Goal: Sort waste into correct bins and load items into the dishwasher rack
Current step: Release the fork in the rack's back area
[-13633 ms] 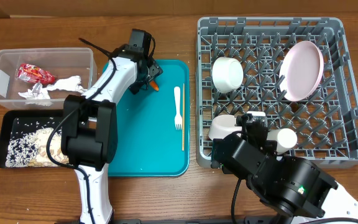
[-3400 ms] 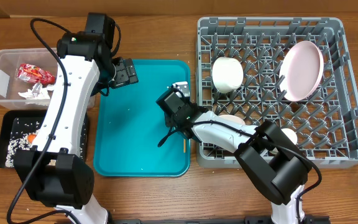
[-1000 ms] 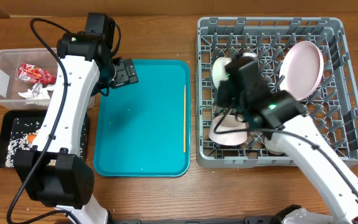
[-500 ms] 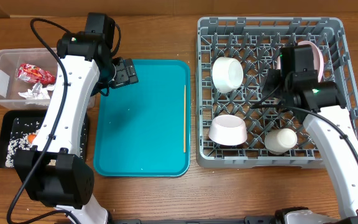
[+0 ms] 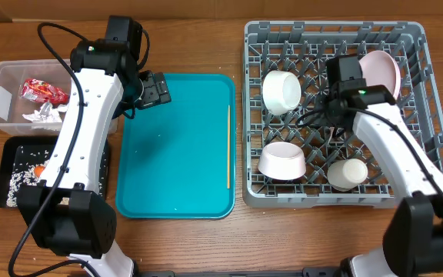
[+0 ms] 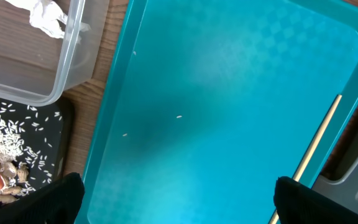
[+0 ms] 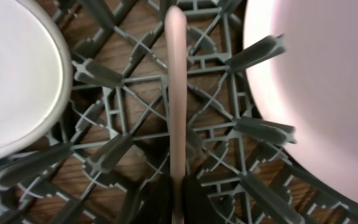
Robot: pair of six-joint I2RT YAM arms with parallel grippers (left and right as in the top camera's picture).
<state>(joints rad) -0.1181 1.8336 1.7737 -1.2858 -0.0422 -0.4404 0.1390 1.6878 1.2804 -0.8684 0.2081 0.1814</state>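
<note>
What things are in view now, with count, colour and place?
dishwasher rack: 1, grey, table's right side
plate: 1, pale pink, upright in rack
bowls: 2, white, in rack's left half
cup: 1, white, in rack
fork: 1, whitish, held over rack
teal tray: 1, teal, centre
chopstick: 1, wooden, on teal tray
clear tub: 1, clear, left
wrapper: 1, red, in clear tub
napkin: 1, white, in clear tub
black tray: 1, black, beside clear tub
rice: many grains, whitish, in black tray
carrot: 1, orange, in black tray
left pincer: 1, black, open, over teal tray's corner
right pincer: 1, black, shut on fork
</note>
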